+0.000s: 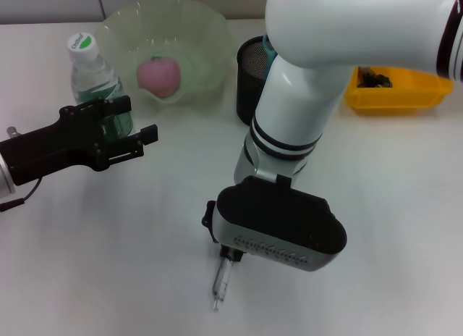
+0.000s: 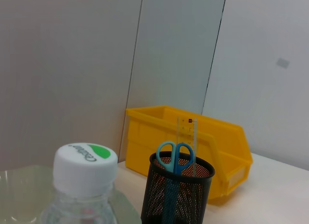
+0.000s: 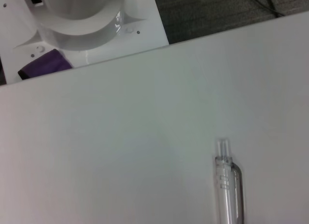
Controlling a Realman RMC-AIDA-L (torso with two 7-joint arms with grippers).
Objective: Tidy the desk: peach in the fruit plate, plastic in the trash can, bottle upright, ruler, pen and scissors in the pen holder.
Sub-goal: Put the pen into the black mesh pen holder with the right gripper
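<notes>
The pink peach (image 1: 159, 77) lies in the pale green fruit plate (image 1: 210, 32). Left of the plate, the bottle (image 1: 94, 75) stands upright with its white cap (image 2: 85, 161) on. My left gripper (image 1: 137, 120) hovers open just in front of the bottle, holding nothing. The black mesh pen holder (image 1: 249, 72) (image 2: 176, 195) holds blue-handled scissors (image 2: 175, 156) and a clear ruler (image 2: 187, 134). A clear pen (image 1: 221, 282) (image 3: 228, 190) lies flat on the table near the front edge. My right gripper (image 1: 226, 253) is down at the table, closing around the pen's end, its wrist housing hiding it. Some plastic shows.
A yellow bin (image 1: 394, 93) (image 2: 227, 142) with dark bits inside stands at the back right, beside the pen holder. My white right arm (image 1: 296, 119) crosses the middle of the table. The robot's base (image 3: 87, 21) shows beyond the table edge.
</notes>
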